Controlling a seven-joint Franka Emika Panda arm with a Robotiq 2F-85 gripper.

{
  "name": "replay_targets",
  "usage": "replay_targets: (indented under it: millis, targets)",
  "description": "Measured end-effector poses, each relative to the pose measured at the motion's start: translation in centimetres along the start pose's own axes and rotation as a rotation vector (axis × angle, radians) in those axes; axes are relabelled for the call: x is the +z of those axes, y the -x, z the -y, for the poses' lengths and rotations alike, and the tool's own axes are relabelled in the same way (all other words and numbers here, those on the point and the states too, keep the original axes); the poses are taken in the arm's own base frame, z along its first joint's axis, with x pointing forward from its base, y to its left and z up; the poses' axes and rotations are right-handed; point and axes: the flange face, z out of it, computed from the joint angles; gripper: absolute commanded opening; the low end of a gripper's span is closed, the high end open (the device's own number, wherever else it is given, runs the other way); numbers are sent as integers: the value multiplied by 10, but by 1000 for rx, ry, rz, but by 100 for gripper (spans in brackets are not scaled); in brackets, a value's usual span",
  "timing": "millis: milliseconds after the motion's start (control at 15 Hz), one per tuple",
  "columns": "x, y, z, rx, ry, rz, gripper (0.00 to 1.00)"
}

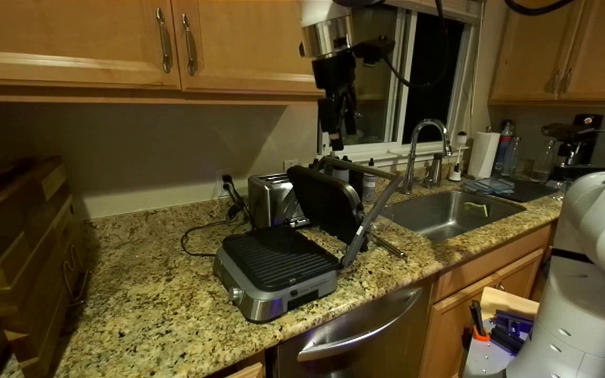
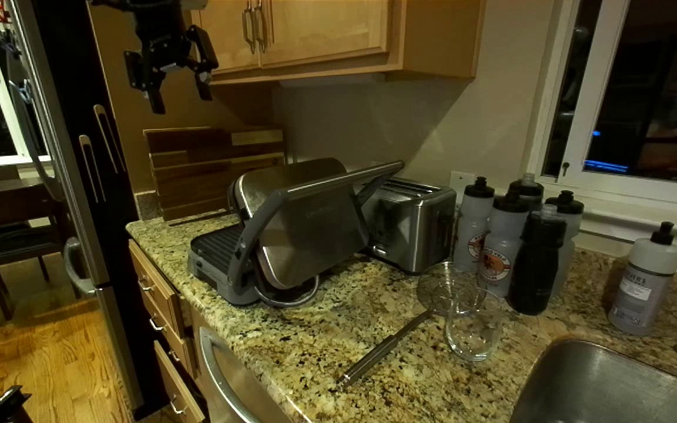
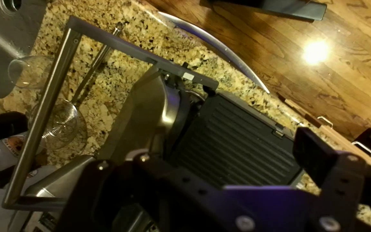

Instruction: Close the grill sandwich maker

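The grill sandwich maker (image 1: 281, 257) stands on the granite counter with its lid (image 1: 329, 202) raised and tilted back past upright. Its black ribbed lower plate is bare; it also shows in an exterior view (image 2: 218, 252) and in the wrist view (image 3: 233, 138). The metal bar handle (image 2: 344, 179) sticks out behind the lid on two grey arms; in the wrist view the handle (image 3: 43, 112) is at the left. My gripper (image 1: 343, 135) hangs high above the grill, touching nothing. In an exterior view its fingers (image 2: 180, 97) are apart with nothing between them.
A silver toaster (image 2: 415, 223) stands close behind the grill. Several bottles (image 2: 500, 247), a clear glass (image 2: 472, 332) and a long-handled strainer (image 2: 388, 346) are between the lid and the sink (image 1: 447, 210). Wooden boards (image 1: 24, 247) and upper cabinets (image 1: 250, 42) line the wall.
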Motion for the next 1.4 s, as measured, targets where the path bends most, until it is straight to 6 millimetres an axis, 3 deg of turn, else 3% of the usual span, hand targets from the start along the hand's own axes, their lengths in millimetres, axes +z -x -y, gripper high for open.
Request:
replay_targets:
  millis: [600,1200,1400]
  targets:
    - [53,0,-75,198,-37,-19,100]
    - [51,5,-75,221,-40,-25,100]
    - [63,6,-103,280,-64,-16,100]
